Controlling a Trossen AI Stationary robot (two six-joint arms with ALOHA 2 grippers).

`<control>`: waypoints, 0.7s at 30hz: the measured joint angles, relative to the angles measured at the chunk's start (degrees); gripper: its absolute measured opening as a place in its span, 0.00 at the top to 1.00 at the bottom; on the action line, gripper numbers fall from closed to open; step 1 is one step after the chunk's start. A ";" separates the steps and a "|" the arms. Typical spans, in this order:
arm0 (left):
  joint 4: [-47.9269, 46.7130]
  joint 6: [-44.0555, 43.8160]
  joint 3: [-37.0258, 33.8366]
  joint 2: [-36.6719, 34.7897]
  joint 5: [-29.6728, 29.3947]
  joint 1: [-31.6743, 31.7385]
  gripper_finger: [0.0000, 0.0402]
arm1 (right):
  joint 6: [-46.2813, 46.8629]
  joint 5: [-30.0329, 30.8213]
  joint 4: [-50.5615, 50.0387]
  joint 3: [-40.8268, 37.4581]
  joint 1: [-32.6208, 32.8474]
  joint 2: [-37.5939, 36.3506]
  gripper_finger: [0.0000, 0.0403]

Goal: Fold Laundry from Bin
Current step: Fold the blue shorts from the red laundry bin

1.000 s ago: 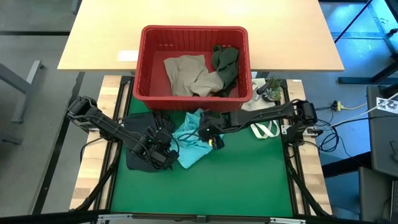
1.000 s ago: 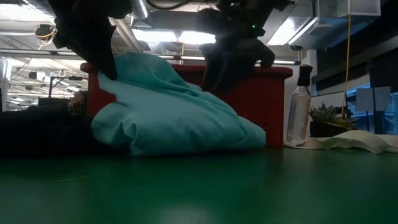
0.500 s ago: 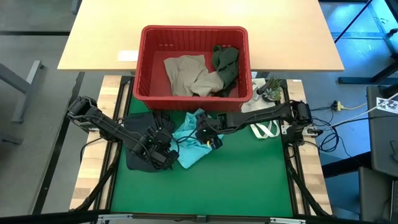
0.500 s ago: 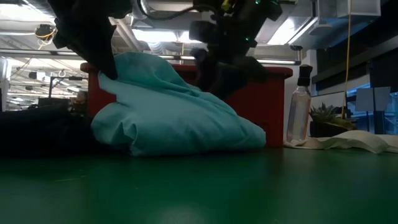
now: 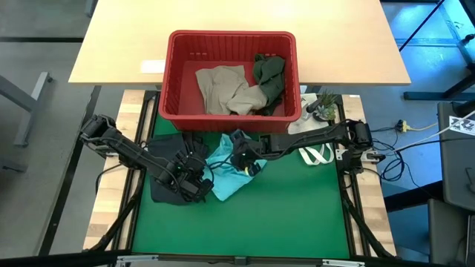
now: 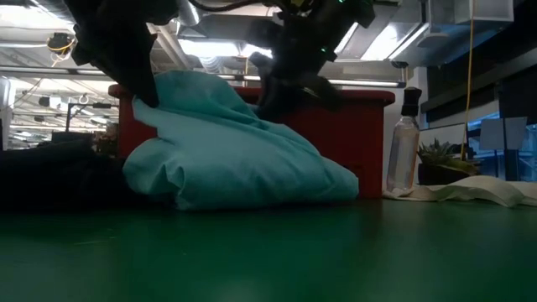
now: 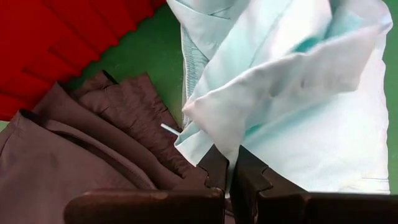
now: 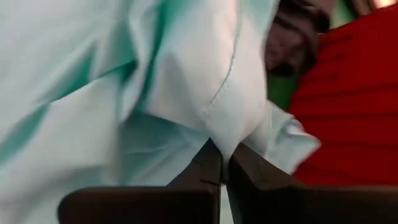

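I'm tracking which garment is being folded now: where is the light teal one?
In the high view the light teal garment lies bunched on the green mat, just in front of the red bin, with the black garment on its left.

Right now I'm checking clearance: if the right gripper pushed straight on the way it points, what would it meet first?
The right gripper, shut on the teal garment, would likely press further into that cloth; the red bin lies just beyond, though depth is unclear.

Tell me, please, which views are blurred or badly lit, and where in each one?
Low view: arms backlit against bright ceiling lights, the right arm smeared. Right wrist view: the teal garment is soft and smeared above the shut fingers. Left wrist view: sharper, only the cloth's upper fold is blurred. High view: even light.
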 joint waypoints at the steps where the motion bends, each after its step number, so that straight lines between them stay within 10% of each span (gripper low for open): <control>1: 0.00 0.00 0.00 0.00 0.00 -0.01 1.00 | -1.05 0.53 1.21 0.00 0.00 0.00 0.96; 21: 0.33 0.00 0.00 0.00 0.00 0.01 1.00 | -4.44 -10.83 22.02 0.06 -5.81 2.76 0.97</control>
